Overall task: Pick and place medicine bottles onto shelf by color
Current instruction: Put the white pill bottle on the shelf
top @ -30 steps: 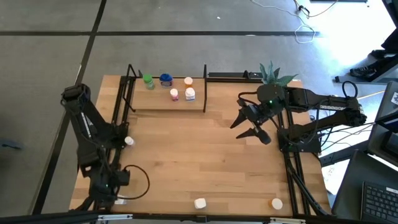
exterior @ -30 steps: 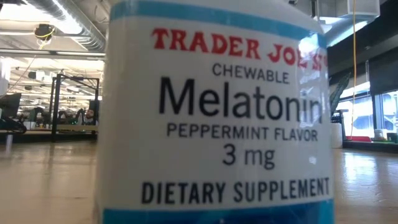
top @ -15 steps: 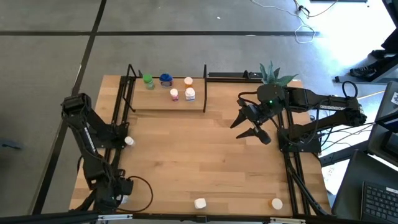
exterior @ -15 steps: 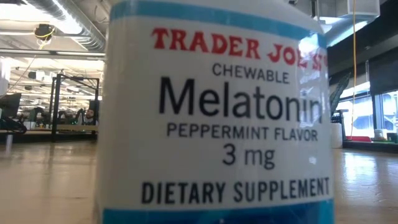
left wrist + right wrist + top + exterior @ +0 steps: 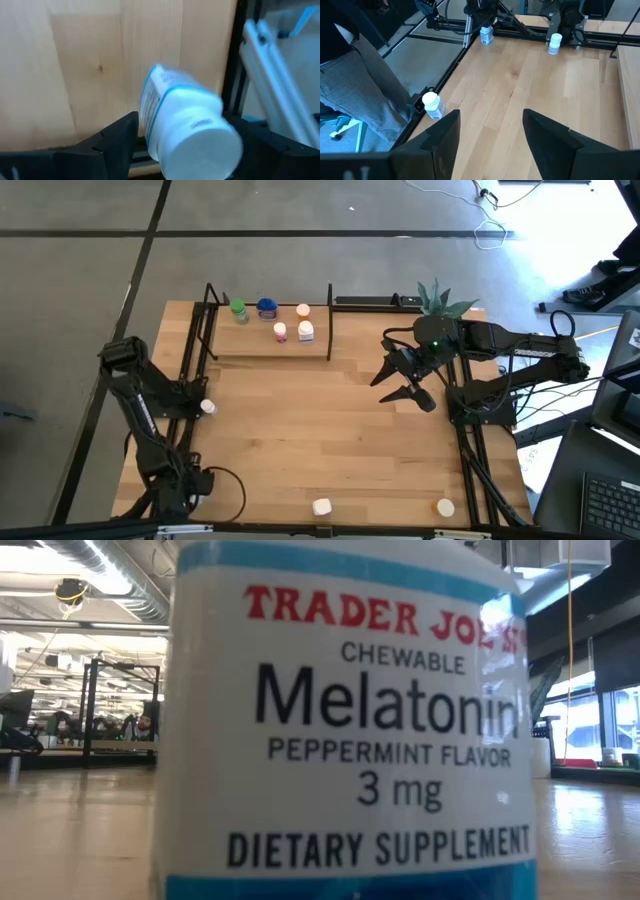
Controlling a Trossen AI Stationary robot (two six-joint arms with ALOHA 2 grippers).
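Your left gripper is down at the near-left corner of the table, jaws spread wide with a white-capped bottle standing upright between the fingers. You can't tell from the wrist view whether the pads actually touch it, so don't count it as gripped.

Your right gripper hangs above the right side of the table, near the potted plant, fingers parted, nothing between them.

The shelf sits at the far left-centre. On it: green bottle, blue bottle, an orange-capped bottle along the far edge, then a pink-capped bottle and a white bottle just nearer.

Off the shelf: one white bottle by the left rail, one white bottle at the near edge, one orange-capped bottle near right.

The low view is filled by that near-edge bottle; its label reads "Melatonin".

A person in grey trousers stands beside the table in the right wrist view.
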